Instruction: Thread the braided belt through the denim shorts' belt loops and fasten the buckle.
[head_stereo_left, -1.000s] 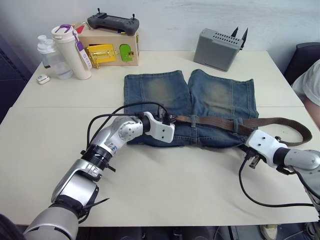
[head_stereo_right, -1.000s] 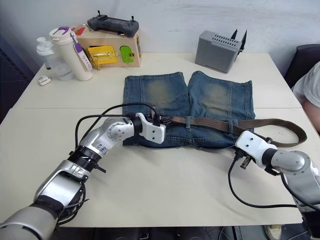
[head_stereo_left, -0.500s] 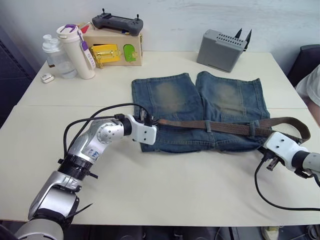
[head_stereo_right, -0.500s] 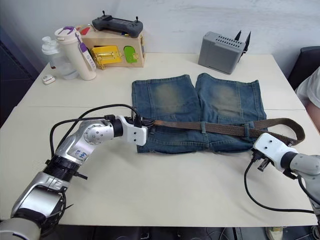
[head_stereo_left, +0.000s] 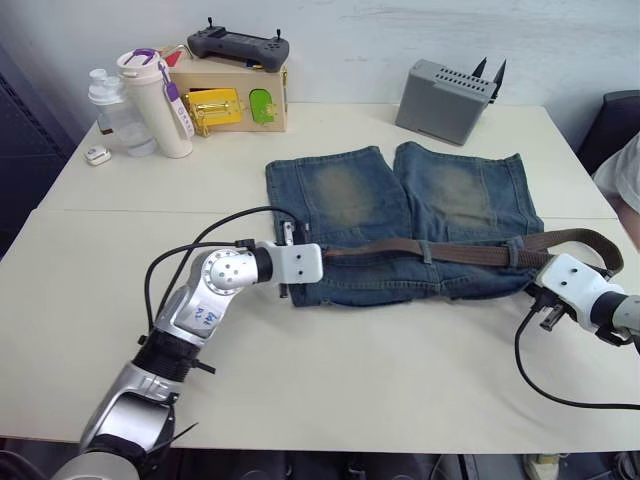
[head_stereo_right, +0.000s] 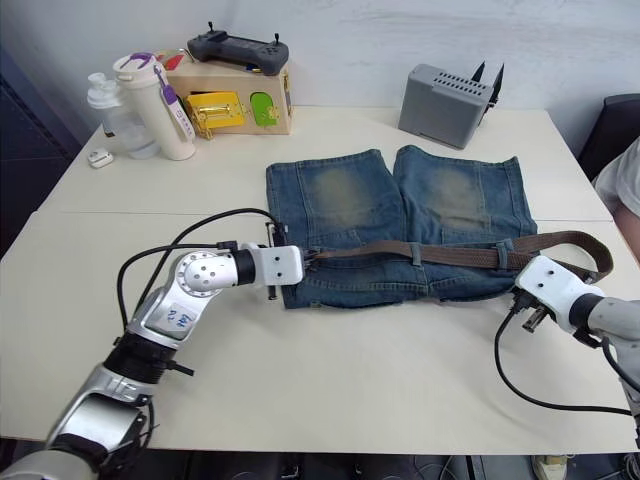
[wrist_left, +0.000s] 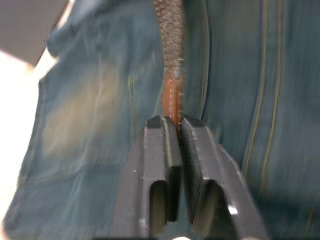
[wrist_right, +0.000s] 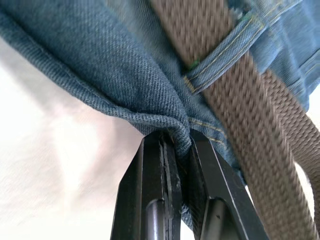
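The faded blue denim shorts lie flat on the cream table, legs pointing away from the robot and waistband nearest it. The long dark-brown braided belt runs along the waistband under at least 2 short blue denim belt loops; any others are hard to make out. Past the shorts' right edge the belt curves back in a loop, whose far end is hidden behind the right arm's white casing.

The left gripper is clenched on the belt's lighter tan leather tip at the shorts' left edge; the tip disappears between the 2 black fingers. The right gripper is pinched onto a fold of the waistband at the shorts' right corner, just beside the belt and a loop.

The small silver buckle cannot be picked out. At the table's far side stand a grey box, a wooden box and a white bottle.
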